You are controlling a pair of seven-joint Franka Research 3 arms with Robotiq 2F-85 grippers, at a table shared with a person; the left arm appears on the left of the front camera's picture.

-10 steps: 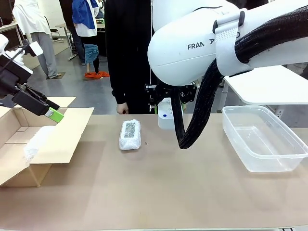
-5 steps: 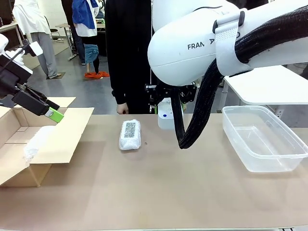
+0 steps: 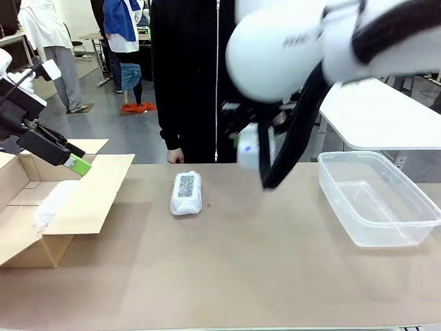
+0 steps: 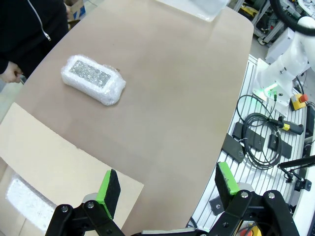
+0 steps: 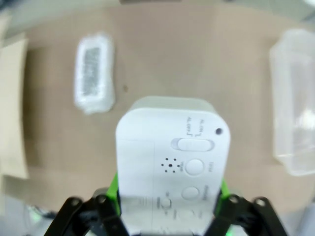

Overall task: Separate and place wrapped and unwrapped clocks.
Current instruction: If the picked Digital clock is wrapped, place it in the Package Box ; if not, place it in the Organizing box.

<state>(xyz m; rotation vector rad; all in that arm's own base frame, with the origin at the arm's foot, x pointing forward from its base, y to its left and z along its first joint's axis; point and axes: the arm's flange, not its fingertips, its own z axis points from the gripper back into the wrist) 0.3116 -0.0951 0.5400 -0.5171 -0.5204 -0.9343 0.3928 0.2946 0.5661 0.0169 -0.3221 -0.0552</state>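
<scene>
Right gripper (image 5: 168, 192), clamped on bare smooth white plastic clock (image 5: 173, 152), now swings it up off tan table (image 3: 241, 269); left gripper (image 4: 167, 183) spread, empty.

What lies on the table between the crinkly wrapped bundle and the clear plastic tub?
In the front view the tan tabletop between the crinkly wrapped bundle and the clear plastic tub is bare. The right gripper holds the white clock above it.

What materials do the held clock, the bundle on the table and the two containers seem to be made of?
The unwrapped clock looks like smooth matt white plastic with moulded buttons. The wrapped bundle is probably in bubble wrap: crinkly, translucent. The box is brown cardboard with folded flaps. The tub is clear glossy plastic.
</scene>
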